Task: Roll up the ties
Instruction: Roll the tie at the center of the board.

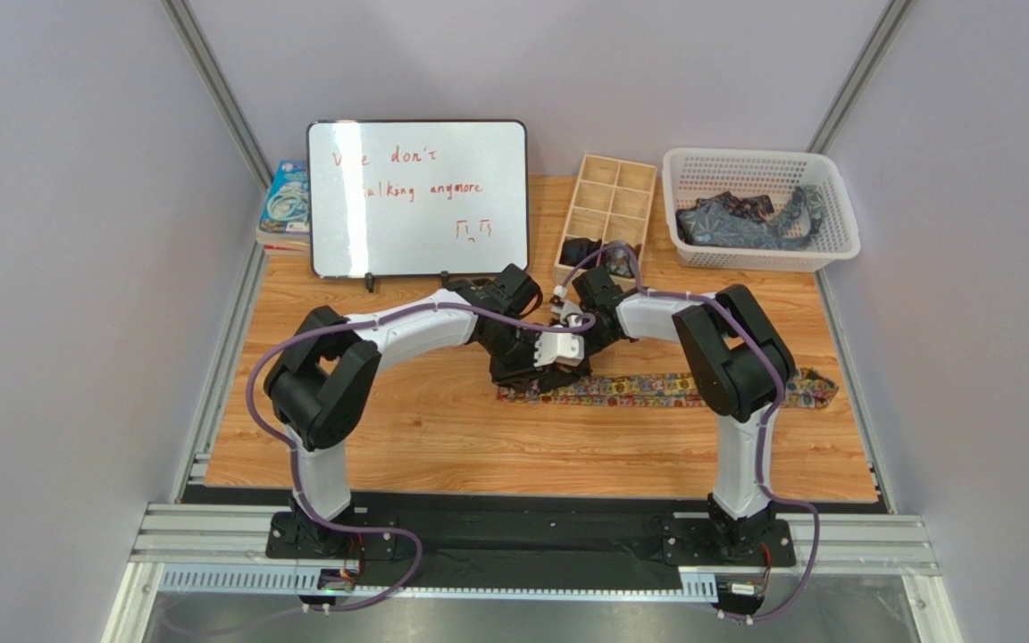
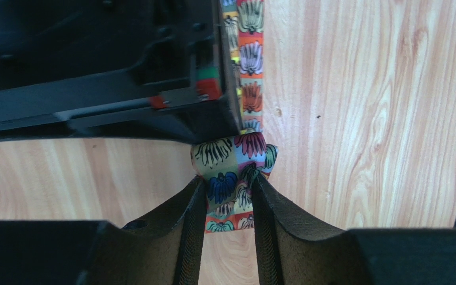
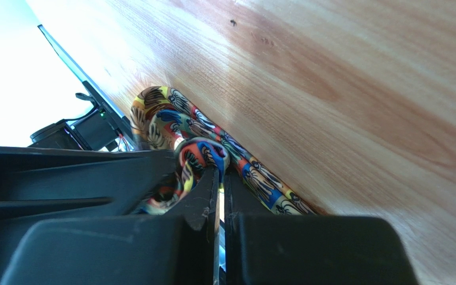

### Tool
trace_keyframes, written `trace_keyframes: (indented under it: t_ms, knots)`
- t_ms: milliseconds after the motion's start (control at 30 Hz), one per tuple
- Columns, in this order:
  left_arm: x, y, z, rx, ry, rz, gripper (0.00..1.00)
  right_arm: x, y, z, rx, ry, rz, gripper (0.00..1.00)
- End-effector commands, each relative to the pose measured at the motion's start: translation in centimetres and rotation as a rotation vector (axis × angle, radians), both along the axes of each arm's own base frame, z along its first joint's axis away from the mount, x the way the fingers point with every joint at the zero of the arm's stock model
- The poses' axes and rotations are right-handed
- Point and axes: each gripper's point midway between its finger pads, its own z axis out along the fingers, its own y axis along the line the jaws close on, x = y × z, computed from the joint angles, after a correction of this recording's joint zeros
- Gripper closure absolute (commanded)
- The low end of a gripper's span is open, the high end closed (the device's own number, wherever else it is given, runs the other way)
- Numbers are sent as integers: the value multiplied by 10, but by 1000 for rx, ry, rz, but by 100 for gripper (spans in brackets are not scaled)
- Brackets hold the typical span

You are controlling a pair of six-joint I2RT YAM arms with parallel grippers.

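Observation:
The multicoloured floral tie lies stretched across the wooden table, its right end past the right arm. Both grippers meet at its left end. My left gripper is part open around a small rolled part of the floral tie; the flat strip runs away from it under the other gripper. My right gripper is shut on a fold of the same tie, with the strip lying on the wood beside it. Dark ties lie heaped in the white basket.
A whiteboard stands at the back left, with a booklet to its left. A wooden compartment box sits at the back centre, a dark item in its near compartment. Purple cables run along both arms.

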Motion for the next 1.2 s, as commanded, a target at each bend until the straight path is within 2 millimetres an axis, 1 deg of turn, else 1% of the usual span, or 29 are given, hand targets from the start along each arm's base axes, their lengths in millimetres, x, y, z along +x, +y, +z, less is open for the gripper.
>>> trace_keyframes:
  t_ms: [0, 33, 100, 133, 167, 233, 267, 333, 367, 533, 567, 633, 667, 700, 767, 833, 867, 933, 1000, 1167]
  knots:
    - [-10, -6, 1, 19, 25, -24, 60, 9, 0, -4, 0, -31, -19, 98]
    - [-10, -6, 1, 23, 27, -23, 59, 11, -1, 0, 15, -32, -23, 94]
    - [-10, -6, -3, 39, 34, -17, 59, 9, -1, 8, 47, -26, -13, 89]
    - [-8, -9, -2, 41, 32, -13, 59, 11, -4, 14, 58, -35, -17, 84]
    - [-9, -7, -8, 63, 53, -11, 59, 11, -6, 18, 69, -42, -7, 82]
    - [-7, -10, -8, 64, 63, -4, 59, 10, -11, 25, 80, -36, -7, 77]
    - [-9, -10, -11, 73, 75, -7, 59, 8, -14, 27, 87, -35, 4, 76]
    - [-8, -11, -12, 74, 81, -8, 60, 6, -21, 31, 83, -24, 3, 75]
    - [-8, -12, -13, 74, 85, -10, 60, 2, -26, 30, 75, -16, 7, 74]
    - [-15, -17, -17, 76, 101, -30, 59, 4, -47, 35, 85, -15, -21, 72]
    - [-16, -18, -19, 78, 107, -34, 60, 2, -48, 35, 91, -14, -21, 72]
    - [-17, -19, -20, 75, 116, -30, 59, 5, -46, 43, 109, -28, -34, 71]
    - [-18, -21, -20, 71, 118, -33, 59, 9, -43, 46, 131, -53, -45, 70]
    - [-17, -22, -21, 70, 120, -32, 59, 9, -42, 46, 137, -56, -57, 68]
    - [-17, -23, -22, 66, 121, -32, 59, 11, -35, 47, 152, -59, -71, 67]
    - [-16, -24, -22, 65, 122, -32, 59, 8, -30, 42, 151, -47, -67, 67]
    - [-16, -24, -22, 63, 119, -33, 59, 10, -28, 42, 157, -59, -68, 67]
    - [-16, -24, -22, 64, 121, -35, 59, 8, -25, 36, 157, -45, -71, 66]
    - [-17, -24, -21, 62, 121, -36, 58, 12, -21, 34, 165, -56, -76, 66]
    - [-17, -24, -23, 66, 125, -36, 58, 11, -12, 27, 168, -54, -67, 65]
